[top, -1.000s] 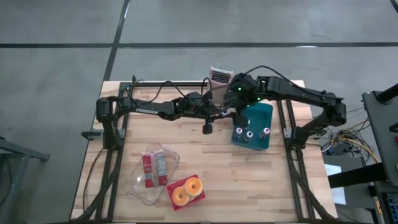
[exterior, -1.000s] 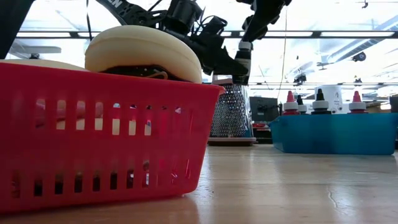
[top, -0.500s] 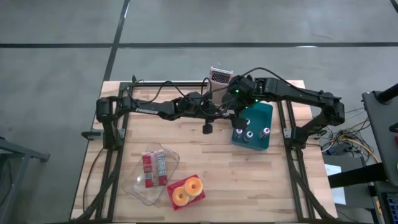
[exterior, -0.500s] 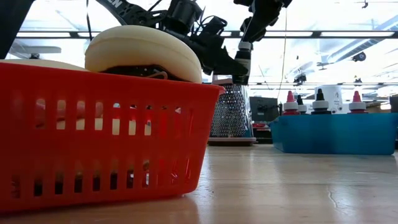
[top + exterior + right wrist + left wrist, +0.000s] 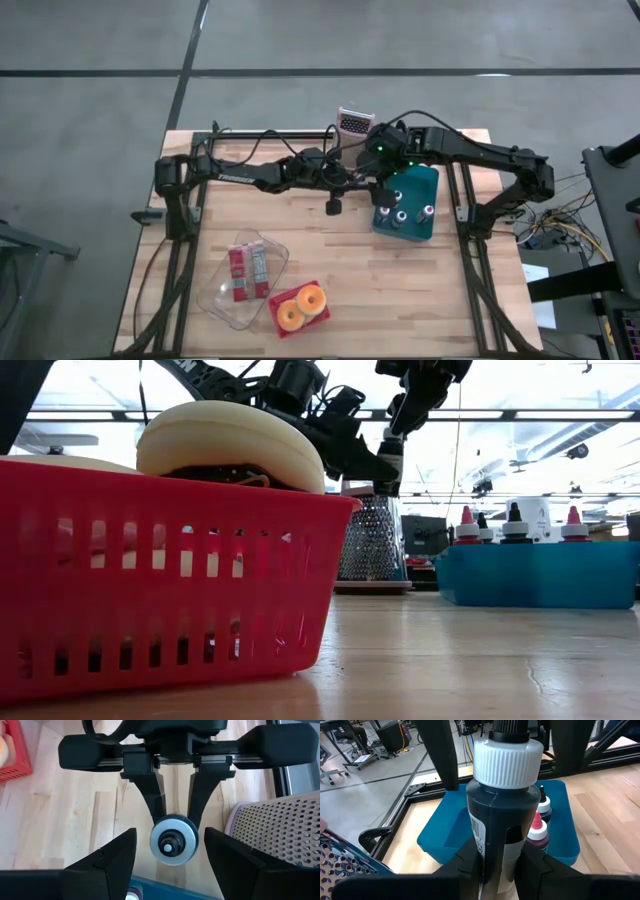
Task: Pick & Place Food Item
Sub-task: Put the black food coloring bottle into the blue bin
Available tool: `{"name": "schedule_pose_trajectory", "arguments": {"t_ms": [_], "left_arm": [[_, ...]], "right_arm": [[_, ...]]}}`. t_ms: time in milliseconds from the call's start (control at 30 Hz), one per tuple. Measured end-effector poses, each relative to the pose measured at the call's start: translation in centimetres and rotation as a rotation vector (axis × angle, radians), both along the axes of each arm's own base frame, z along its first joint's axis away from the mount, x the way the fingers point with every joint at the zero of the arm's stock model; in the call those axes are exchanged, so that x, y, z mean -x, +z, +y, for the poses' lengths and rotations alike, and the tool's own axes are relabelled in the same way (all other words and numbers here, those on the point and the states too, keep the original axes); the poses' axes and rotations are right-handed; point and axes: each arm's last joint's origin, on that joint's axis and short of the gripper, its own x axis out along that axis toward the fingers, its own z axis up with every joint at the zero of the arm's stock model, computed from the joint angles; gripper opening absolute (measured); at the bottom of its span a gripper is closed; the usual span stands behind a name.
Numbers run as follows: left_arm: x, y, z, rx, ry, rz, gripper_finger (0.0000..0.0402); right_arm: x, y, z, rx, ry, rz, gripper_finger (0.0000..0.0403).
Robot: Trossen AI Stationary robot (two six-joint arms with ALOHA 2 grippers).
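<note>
a dark squeeze bottle with a white ribbed cap is held upright in the left gripper, the two fingers clenched on its lower body. in the high view the left gripper is placed above the far middle of the wooden table, just beside the blue tray.

the right gripper is positioned directly over the bottle's cap, its fingers spread wide on either side without touching it; nothing is held. in the high view the right gripper is seen meeting the left one at the far-left corner of the tray. in the low view both grippers are seen raised well above the table, the bottle hanging between them in front of the metal grater.

the blue tray is seen below and beyond the held bottle, with a red-capped bottle and a dark-capped bottle standing in it. in the low view four capped bottles are seen standing in the tray.

the grater is stood at the far edge of the table. a clear plastic container with red packets inside is noted near the front left, and just beside it a red basket holding two filled buns.
</note>
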Motion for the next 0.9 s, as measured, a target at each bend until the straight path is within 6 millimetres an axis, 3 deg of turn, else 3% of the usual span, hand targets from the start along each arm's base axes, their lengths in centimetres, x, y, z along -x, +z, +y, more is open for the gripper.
{"name": "schedule_pose_trajectory", "arguments": {"t_ms": [233, 500, 900], "left_arm": [[0.0, 0.0, 0.0, -0.001, -0.001, -0.004, 0.0079], [0.0, 0.1, 0.0, 0.0, -0.001, -0.006, 0.0079], [0.0, 0.0, 0.0, -0.004, -0.002, -0.001, 0.0074]], "right_arm": [[0.0, 0.0, 0.0, 0.002, 0.0, -0.001, 0.02], [-0.2, 0.0, 0.2, 0.052, -0.023, -0.001, 0.0106], [-0.4, -0.4, 1.2, 0.095, -0.004, 0.017, 0.0104]]}}
